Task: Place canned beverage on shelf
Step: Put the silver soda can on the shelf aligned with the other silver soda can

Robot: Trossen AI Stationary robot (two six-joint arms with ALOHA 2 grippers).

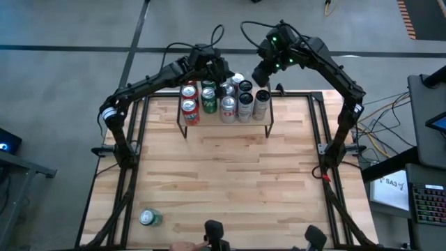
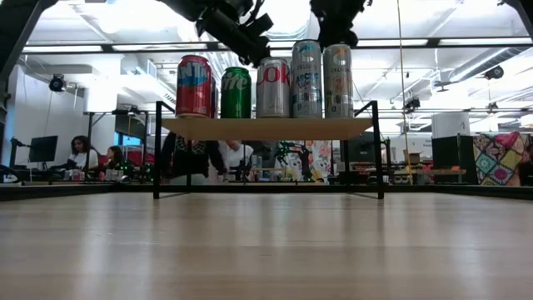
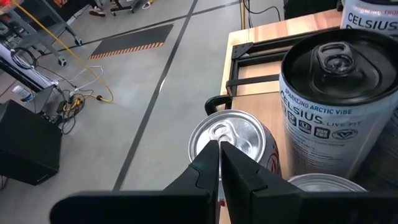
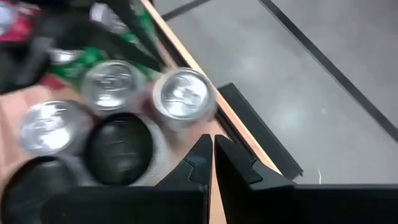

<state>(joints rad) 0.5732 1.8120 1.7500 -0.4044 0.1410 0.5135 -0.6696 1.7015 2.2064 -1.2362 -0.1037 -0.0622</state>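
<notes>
The shelf stands at the table's far middle and carries several upright cans: a red one, a green one, a silver one and tall ones. My left gripper is shut and hovers over the top of a silver can in the back row, next to a black-topped Celsius can. My right gripper is shut, above the shelf's far edge by the same silver can. A green can stands upright at the table's near left. My left gripper's shut fingertips stand over the silver can's lid beside its pull tab, slanting down from the table's left; I cannot tell whether they touch it. The can stands upright on the shelf.
Black frame rails run along the table's left and right edges. The wide wooden tabletop lies in front of the shelf. People sit at desks in the room beyond the table.
</notes>
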